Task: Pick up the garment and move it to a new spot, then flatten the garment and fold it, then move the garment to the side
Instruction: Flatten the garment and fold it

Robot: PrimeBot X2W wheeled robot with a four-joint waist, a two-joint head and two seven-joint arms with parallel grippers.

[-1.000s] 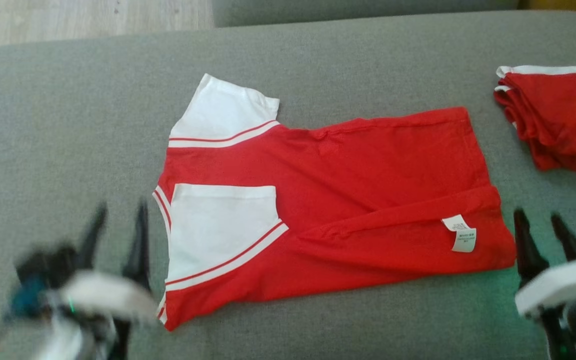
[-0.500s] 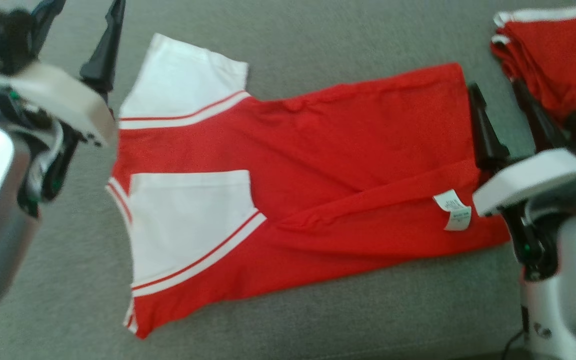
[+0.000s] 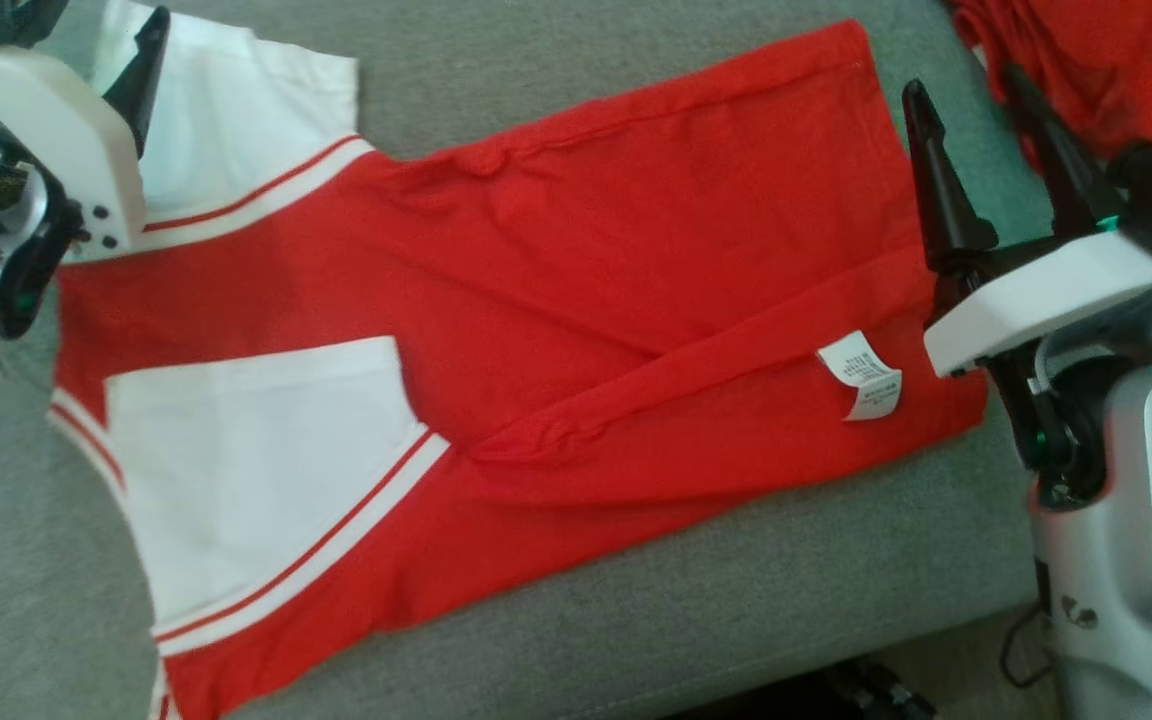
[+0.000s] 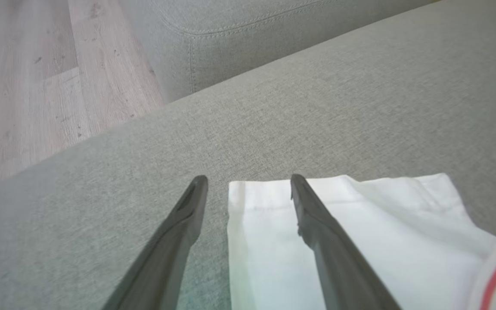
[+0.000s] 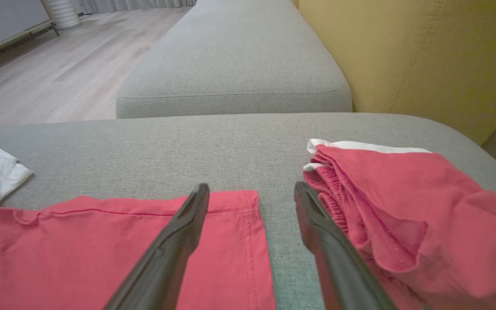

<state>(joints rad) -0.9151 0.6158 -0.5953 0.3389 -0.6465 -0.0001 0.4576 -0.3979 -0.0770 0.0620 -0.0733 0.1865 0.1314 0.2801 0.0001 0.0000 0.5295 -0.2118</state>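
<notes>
On the sofa (image 3: 636,620) the shirt (image 3: 586,250) lies flat, half folded. A red pile (image 5: 403,206) sits just beside its hem, where the right gripper (image 5: 252,186) hangs, jaws spread: it could snag that instead. The left gripper (image 4: 249,177), jaws spread at the sleeve (image 4: 360,232), may pinch one layer only.

Left pincer (image 4: 248,178): fingers spread wide, at the head view's upper left. Right pincer (image 3: 961,80): fingers spread wide, pointing up that view's right side.
</notes>
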